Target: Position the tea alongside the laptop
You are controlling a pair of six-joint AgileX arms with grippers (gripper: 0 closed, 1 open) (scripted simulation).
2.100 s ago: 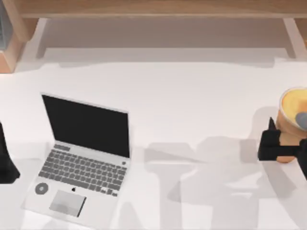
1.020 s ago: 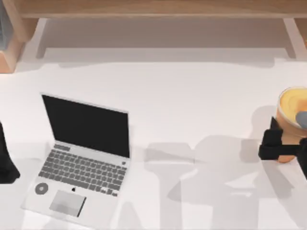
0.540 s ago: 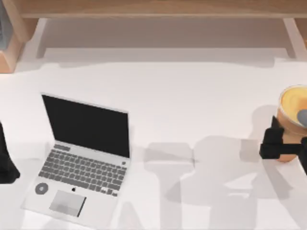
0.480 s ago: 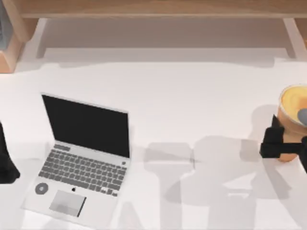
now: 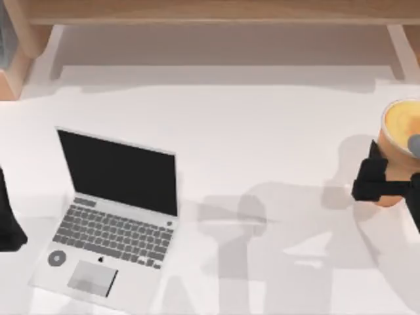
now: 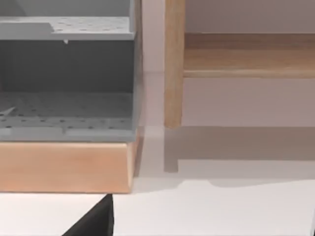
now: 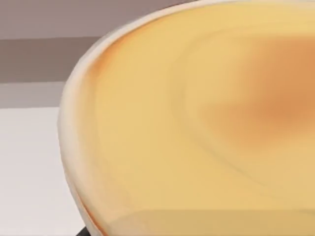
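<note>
- The white table (image 5: 262, 131) takes most of the top view; a broad bare stretch of it lies between the two task things.
- A wooden shelf frame (image 5: 210, 13) runs along the far edge of the table, with one leg (image 6: 173, 64) coming down to the surface. Beside this leg there is a grey perforated rack (image 6: 66, 78) on a wooden base.
- The laptop (image 5: 111, 216) stands open at the table's left side, near the front edge. Its black screen faces the front and the keyboard lies flat.
- The left arm (image 5: 8, 216) is parked at the left edge of the table, just beside the laptop and not touching it.
- The right gripper (image 5: 384, 187) is at the right edge of the table. Its dark fingers (image 5: 367, 187) are pressed against the lower wall of the tea, pinching the cup.
- The tea (image 5: 401, 141) is upright at the far right, well apart from the laptop. Its round yellow top (image 7: 197, 123) is very close to the right wrist camera.
</note>
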